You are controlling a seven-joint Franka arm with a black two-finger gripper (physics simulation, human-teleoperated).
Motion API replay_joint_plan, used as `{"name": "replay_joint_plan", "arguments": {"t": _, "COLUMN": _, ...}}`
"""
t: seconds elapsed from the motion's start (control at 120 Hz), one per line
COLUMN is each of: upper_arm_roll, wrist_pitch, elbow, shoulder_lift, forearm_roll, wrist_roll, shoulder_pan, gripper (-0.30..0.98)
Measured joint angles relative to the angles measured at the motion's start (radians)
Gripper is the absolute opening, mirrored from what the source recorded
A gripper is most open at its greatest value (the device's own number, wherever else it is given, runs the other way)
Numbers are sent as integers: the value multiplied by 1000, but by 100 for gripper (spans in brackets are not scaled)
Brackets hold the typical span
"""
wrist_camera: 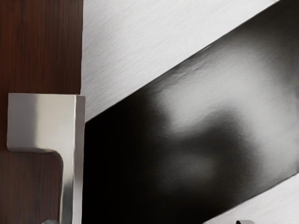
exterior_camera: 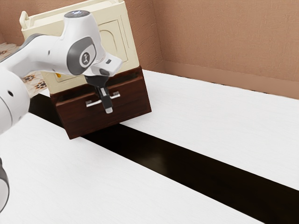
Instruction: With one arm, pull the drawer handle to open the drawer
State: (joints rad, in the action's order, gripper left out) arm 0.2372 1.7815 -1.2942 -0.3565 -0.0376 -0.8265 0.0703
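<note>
Exterior view: black pincer [exterior_camera: 109, 110] at silver handle [exterior_camera: 88, 103], spread or pressed together, cannot tell; cream cabinet [exterior_camera: 127, 44] at its twelve o'clock. Wrist view: handle's squared corner.

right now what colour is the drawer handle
Silvery metallic grey; the handle shows best in the wrist view.
</note>
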Motion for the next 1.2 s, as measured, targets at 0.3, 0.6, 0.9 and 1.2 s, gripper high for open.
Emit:
{"name": "replay_joint_plan", "arguments": {"t": 0.3, "upper_arm_roll": -33, "wrist_pitch": 6, "elbow": -59, "shoulder_lift": 50, "forearm_roll": -4, "wrist_roll": 37, "shoulder_pan": -1, "gripper": 46}}
{"name": "replay_joint_plan", "arguments": {"t": 0.6, "upper_arm_roll": -57, "wrist_pitch": 16, "elbow": -111, "shoulder_lift": 94, "forearm_roll": -4, "wrist_roll": 72, "shoulder_pan": -7, "gripper": 46}}
{"name": "replay_joint_plan", "arguments": {"t": 0.9, "upper_arm_roll": -98, "wrist_pitch": 39, "elbow": -182, "shoulder_lift": 141, "forearm_roll": -4, "wrist_roll": 106, "shoulder_pan": -7, "gripper": 48}}
{"name": "replay_joint_plan", "arguments": {"t": 1.2, "upper_arm_roll": -138, "wrist_pitch": 53, "elbow": -228, "shoulder_lift": 180, "forearm_roll": -11, "wrist_roll": 139, "shoulder_pan": 6, "gripper": 43}}
